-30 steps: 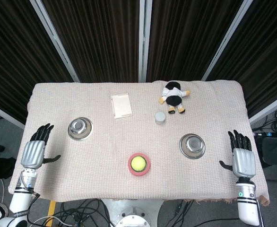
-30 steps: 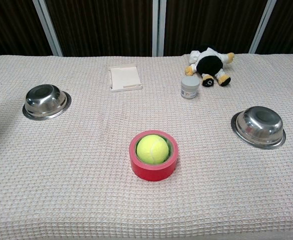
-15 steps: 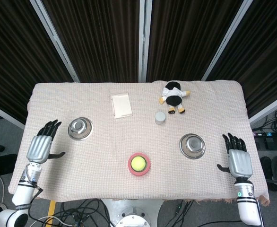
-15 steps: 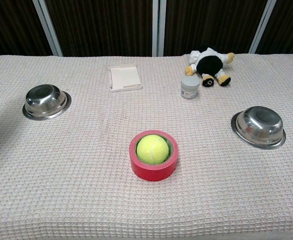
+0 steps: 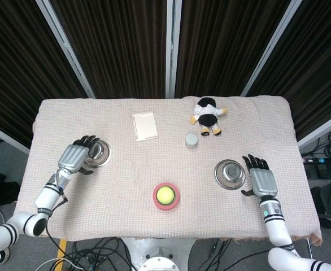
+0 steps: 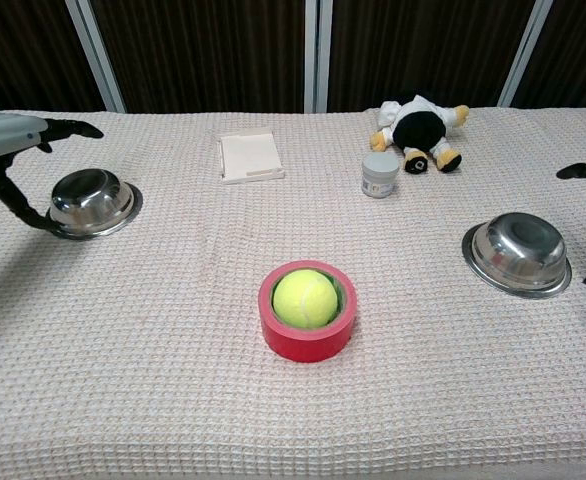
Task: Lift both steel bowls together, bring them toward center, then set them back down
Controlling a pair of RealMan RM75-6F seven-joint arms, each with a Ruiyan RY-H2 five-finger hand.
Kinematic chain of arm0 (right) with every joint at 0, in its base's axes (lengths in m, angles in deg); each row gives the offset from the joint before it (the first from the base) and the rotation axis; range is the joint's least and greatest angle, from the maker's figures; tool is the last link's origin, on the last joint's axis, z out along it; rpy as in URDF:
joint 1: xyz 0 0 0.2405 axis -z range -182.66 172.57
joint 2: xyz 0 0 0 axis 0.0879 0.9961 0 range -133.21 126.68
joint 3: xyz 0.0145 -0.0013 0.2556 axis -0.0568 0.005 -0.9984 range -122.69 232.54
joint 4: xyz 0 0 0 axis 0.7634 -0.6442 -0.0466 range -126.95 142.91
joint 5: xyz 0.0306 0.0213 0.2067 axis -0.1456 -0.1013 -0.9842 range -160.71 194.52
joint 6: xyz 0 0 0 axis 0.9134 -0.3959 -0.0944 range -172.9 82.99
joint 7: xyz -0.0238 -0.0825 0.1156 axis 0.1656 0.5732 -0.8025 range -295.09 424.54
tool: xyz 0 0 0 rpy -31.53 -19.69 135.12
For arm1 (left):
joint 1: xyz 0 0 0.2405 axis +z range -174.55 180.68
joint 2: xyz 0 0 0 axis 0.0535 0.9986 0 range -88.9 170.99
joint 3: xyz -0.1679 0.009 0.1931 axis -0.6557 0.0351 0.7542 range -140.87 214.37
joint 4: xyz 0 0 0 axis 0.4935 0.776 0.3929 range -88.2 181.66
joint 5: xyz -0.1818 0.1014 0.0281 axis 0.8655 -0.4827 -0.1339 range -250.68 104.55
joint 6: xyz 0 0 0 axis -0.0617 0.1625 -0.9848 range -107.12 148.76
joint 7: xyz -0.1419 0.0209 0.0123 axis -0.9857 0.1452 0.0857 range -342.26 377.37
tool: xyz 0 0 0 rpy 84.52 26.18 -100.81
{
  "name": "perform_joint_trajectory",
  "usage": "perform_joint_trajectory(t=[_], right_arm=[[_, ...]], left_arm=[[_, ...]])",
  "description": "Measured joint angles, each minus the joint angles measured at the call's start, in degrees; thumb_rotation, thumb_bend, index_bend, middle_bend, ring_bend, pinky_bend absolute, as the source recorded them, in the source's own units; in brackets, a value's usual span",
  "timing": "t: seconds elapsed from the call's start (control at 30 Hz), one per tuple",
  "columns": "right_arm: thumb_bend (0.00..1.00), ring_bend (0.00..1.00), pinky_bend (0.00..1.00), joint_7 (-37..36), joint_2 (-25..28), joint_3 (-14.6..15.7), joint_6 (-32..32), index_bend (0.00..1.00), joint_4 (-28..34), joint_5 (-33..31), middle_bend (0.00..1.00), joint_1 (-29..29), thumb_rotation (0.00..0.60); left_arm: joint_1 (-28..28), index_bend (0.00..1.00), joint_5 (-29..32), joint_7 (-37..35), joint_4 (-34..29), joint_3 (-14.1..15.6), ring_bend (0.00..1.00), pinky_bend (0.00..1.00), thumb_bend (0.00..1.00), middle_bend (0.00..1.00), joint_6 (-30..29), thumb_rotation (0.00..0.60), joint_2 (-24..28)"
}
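Left hand (image 5: 76,157) fingers spread over left steel bowl (image 5: 98,152), right hand (image 5: 260,180) fingers apart beside right steel bowl (image 5: 229,174)

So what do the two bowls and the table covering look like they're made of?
Left bowl and right bowl: polished metal, likely steel, judging by the mirror-like glare and reflections on the outside. Table covering: beige woven fabric with a waffle-grid texture, matte, probably cotton, though the fibre can't be confirmed.

On the desk (image 5: 126,186), a ball (image 5: 165,195) sat inside a tape roll (image 5: 156,202), between two bowls, left bowl (image 5: 97,153) and right bowl (image 5: 229,173).
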Motion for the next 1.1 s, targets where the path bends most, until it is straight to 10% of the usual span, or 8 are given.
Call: perform_joint_trajectory(t=[1.1], right_arm=[[0.06,0.0,0.02,6.9,-6.0,1.3,9.3,0.0,-7.1,-18.2,0.0,-13.6,0.6]], left_arm=[[-11.3,0.17,3.8,-7.8,22.0,2.8,0.02,0.23,0.11,0.09,20.4,0.6,-7.8]])
